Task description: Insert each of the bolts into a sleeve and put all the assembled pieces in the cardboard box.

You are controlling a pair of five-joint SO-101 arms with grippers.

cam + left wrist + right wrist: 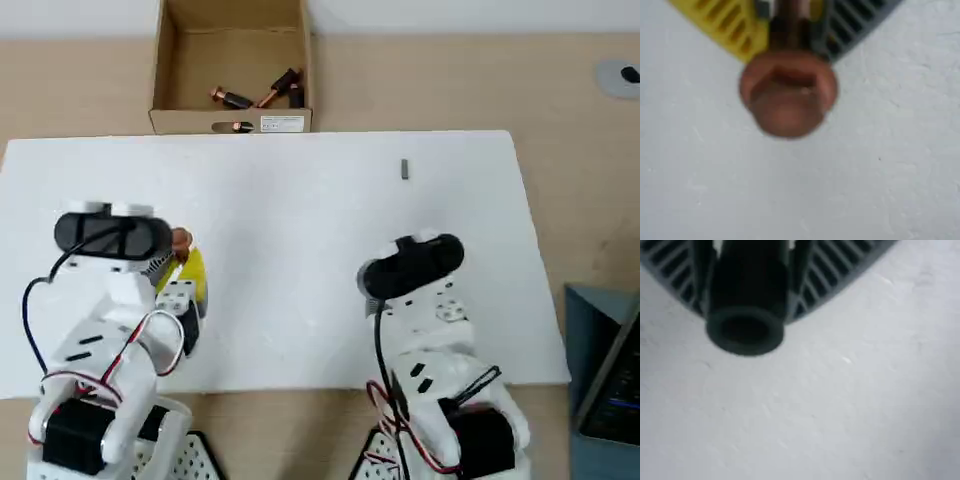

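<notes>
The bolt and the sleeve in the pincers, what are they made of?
The bolt looks like metal with a coppery finish: reddish brown and smooth, with a faint shine on its six-sided head. The sleeve looks like black plastic or maybe rubber: dull, no shine, smooth round rim.

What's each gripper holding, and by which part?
Left gripper clamps the copper bolt by its shank, head sticking out. Right gripper clamps the black sleeve by its body, open end free.

Small grey piece on the mat [300, 220]; cardboard box [190, 120] walls stand beyond.
</notes>
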